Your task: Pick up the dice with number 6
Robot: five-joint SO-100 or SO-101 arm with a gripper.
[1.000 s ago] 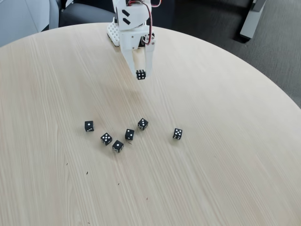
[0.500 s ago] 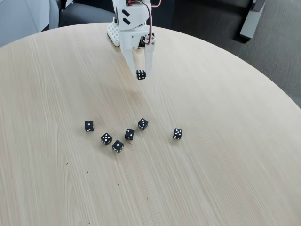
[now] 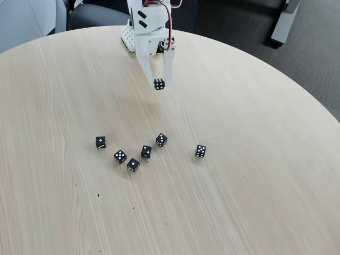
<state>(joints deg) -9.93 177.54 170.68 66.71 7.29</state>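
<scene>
Your claw [image 3: 159,84] is closed on the dice with number 6 [image 3: 159,83], pinched between the two white fingertips [image 3: 151,74] and held above the bench [image 3: 255,175], not touching it. The face toward the fixed camera looks like six pips, but it's tiny, so treat that as likely. The arm [image 3: 149,26] comes in from the top edge of the fixed view, the claw pointing down, with red wires [image 3: 169,24] looping off its right side. A soft shadow [image 3: 151,109] sits on the wood just below the held die. Six more black dice lie on the bench, well apart from the claw, in a loose row across the middle. From the left in the fixed view: the leftmost die [image 3: 100,142] shows one pip up; next die [image 3: 120,156] shows five; the low die [image 3: 133,165] sits just beside it; the centre die [image 3: 146,152] is a bit higher; the upper die [image 3: 161,139] is near that one, tilted diamond-wise to the camera. The right-hand die [image 3: 200,151] sits off alone, showing what looks like five or six pips; can't tell which. A few dark specks [image 3: 98,195] mark the wood toward the bottom. Grey floor [image 3: 313,69] shows past the round bench edge at right.
</scene>
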